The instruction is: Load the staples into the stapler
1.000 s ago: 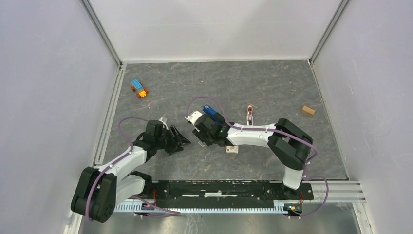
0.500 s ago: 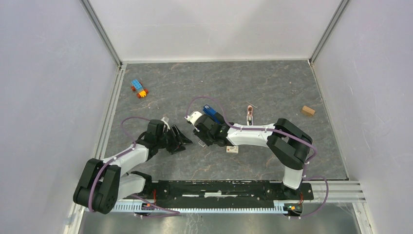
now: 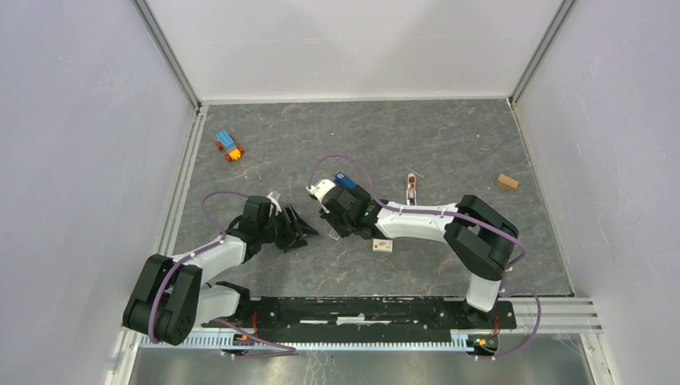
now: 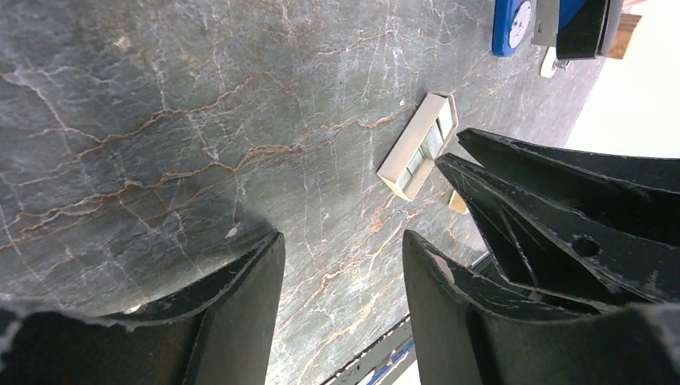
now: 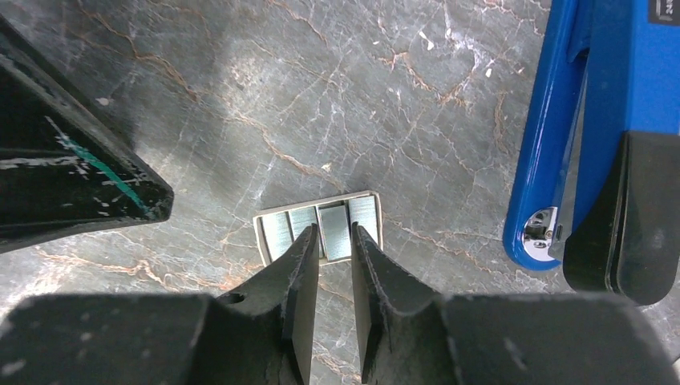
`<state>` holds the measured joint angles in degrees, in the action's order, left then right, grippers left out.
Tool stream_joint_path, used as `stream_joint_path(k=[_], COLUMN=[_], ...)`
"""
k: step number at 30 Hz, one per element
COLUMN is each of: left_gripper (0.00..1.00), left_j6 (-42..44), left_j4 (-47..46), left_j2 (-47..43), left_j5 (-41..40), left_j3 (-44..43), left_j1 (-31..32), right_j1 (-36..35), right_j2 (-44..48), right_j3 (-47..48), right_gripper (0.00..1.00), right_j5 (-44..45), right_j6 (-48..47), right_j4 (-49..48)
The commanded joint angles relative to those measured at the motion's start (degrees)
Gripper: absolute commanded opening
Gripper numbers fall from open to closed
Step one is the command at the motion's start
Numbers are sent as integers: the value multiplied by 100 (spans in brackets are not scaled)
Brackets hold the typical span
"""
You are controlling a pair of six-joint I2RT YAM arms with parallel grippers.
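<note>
Mid-table, near the stapler, your right gripper sits on the staples, jaws nearly together, hold unconfirmed, while the left gripper waits open: pick-up step, next needs a firm pinch.
</note>
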<state>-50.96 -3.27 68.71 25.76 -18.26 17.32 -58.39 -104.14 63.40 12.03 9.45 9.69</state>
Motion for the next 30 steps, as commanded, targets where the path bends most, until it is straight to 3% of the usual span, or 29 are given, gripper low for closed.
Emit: stream_joint_path(k=[1, 30], left_gripper=[63, 63], left_j6=[-81, -54], left_j4=[-60, -60], left_j2=[132, 30], left_j5=[-27, -65], left_j3=[-5, 60], left_j1=[-27, -27], right_j1=[58, 196], right_j2=[278, -88], right_j3=[-15, -268], right_gripper=[26, 32], right_j5=[-341, -625], right_j6=[121, -21], right_j4=[-259, -456])
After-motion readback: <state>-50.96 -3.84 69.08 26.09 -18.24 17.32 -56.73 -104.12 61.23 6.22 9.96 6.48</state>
